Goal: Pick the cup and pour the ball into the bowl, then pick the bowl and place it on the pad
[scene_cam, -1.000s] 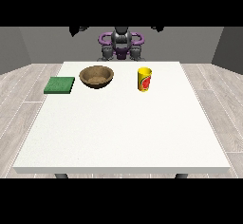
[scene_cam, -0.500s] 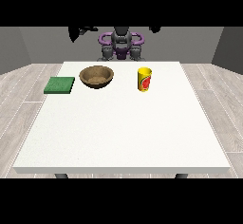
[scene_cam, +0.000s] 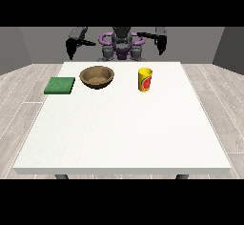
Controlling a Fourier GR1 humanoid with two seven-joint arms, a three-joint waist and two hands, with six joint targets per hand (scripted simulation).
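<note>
while both hands (scene_cam: 71, 46) (scene_cam: 161, 44) hang raised, finger state unclear, yellow cup (scene_cam: 145, 79) with red mark upright beside wooden bowl (scene_cam: 97, 76)

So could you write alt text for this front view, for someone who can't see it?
A robot behind a white table holds both hands raised, one at the view's left and one at the view's right, touching nothing. On the table, left to right, sit a green pad, a brown bowl and an upright yellow cup.

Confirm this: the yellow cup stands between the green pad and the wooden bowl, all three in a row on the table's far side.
Wrong in one respect: the front view shows the bowl in the middle, with the pad at its left and the cup at its right. They do stand in a row on the table's far side.
</note>
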